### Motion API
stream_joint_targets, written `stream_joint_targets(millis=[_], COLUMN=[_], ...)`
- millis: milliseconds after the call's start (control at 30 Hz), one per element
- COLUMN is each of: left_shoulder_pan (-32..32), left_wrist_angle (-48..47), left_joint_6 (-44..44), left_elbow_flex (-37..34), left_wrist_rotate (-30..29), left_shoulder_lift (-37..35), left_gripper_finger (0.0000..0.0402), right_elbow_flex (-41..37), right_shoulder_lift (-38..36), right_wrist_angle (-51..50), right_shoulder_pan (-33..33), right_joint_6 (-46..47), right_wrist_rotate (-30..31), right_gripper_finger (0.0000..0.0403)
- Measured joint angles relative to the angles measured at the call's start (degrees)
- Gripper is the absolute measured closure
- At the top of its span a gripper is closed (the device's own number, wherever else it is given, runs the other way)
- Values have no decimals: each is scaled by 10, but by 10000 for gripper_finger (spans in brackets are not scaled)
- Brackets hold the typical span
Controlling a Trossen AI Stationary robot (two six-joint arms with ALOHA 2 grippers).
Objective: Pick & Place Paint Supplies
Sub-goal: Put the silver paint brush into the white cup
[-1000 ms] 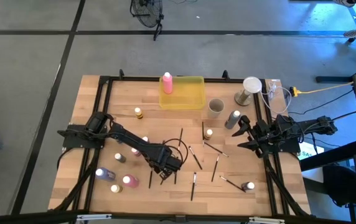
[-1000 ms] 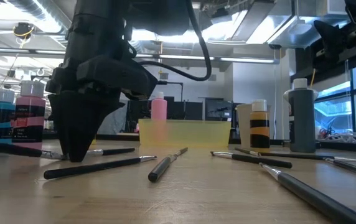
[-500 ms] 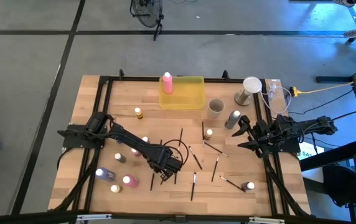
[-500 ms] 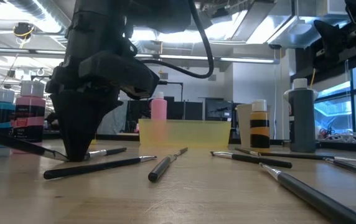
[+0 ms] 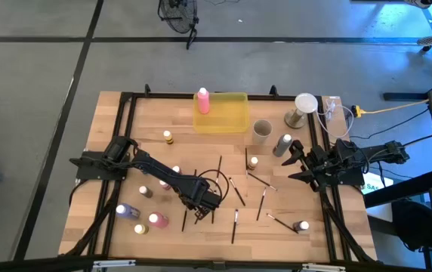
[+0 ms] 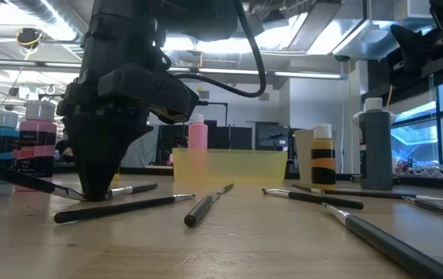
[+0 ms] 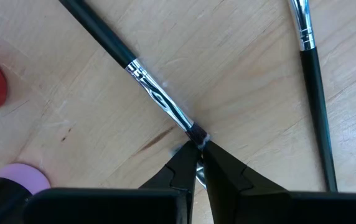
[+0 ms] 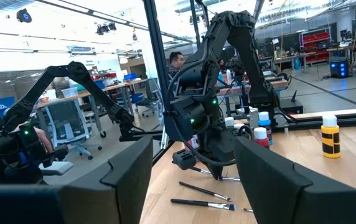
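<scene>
We see our left gripper (image 7: 198, 163) pinching a paintbrush (image 7: 134, 65) by its bristle end, near the table's (image 5: 110, 128) front edge.

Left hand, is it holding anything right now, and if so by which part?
The left hand is shut on a thin paintbrush, pinching it at the bristle tip, with the dark handle trailing away along the table. The right hand holds nothing.

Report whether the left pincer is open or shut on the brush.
Shut. In the left wrist view the left pincer has its fingers pressed together on the bristle tip of a paintbrush lying on the wooden table.
</scene>
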Motion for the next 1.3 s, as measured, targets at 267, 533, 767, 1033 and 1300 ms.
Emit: stream_joint_targets(millis=[267,533,767,1033,1300], left_shoulder_pan=[0,0,2,2,3], left_wrist_angle=[0,-3,-5,-3,6], left_joint_6=[0,-10,-34,-80,-69], left_elbow_flex=[0,-1,-1,-1,-1], left_wrist_rotate=[-9,-10,-12,-18,-7], left_shoulder_lift=[0,0,0,-1,-1], left_gripper_finger=[373,345,318,313,320], right_elbow_flex=[0,0,0,0,0], right_shoulder_lift=[0,0,0,0,0], right_wrist_angle=[0,0,0,0,0], right_shoulder_pan=[0,0,0,0,0], right_joint_6=[0,0,0,0,0], right_wrist_rotate=[0,0,0,0,0], right_gripper_finger=[174,174,174,174,174])
